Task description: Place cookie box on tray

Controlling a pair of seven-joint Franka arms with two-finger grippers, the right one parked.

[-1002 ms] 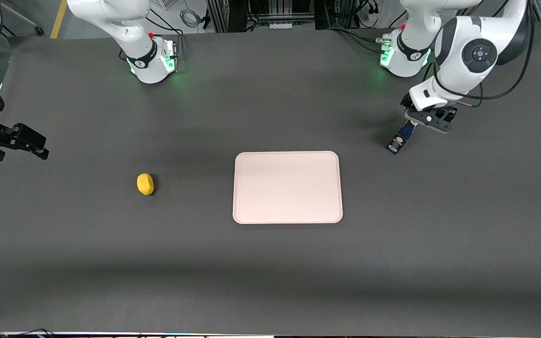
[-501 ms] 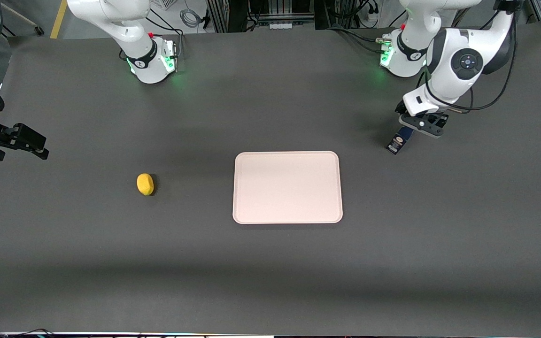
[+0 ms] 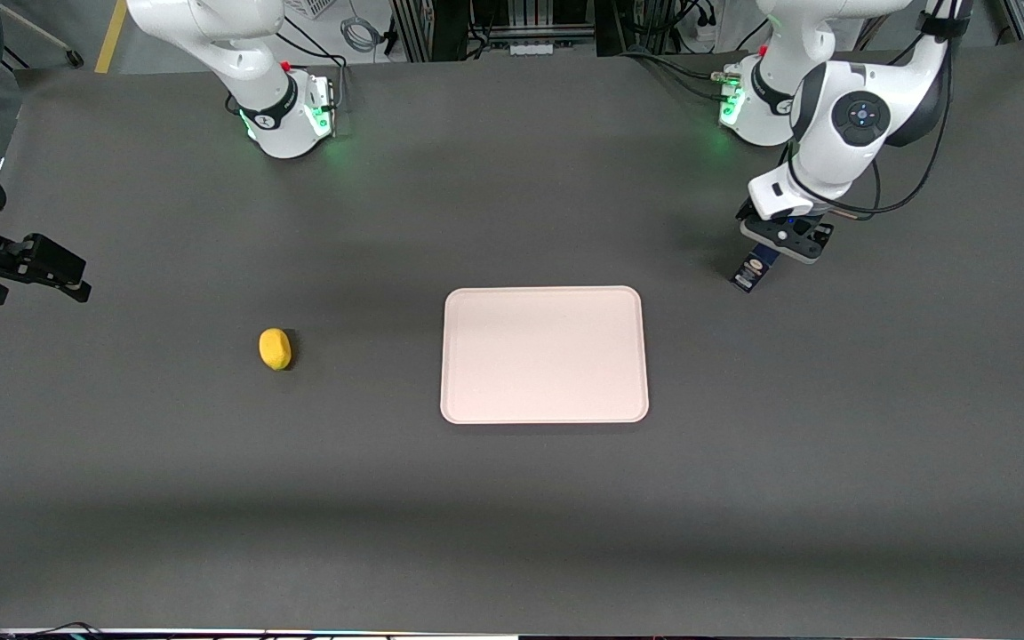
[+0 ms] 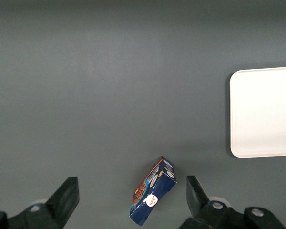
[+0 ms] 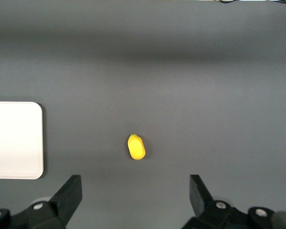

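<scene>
Navy cookie box lies under spread claw, near tray.

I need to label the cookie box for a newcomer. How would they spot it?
Start at the big pale-pink tray; the cookie box lies off it, toward the working arm's end, under the open gripper. It is slim and navy, unlike the yellow lump.
</scene>
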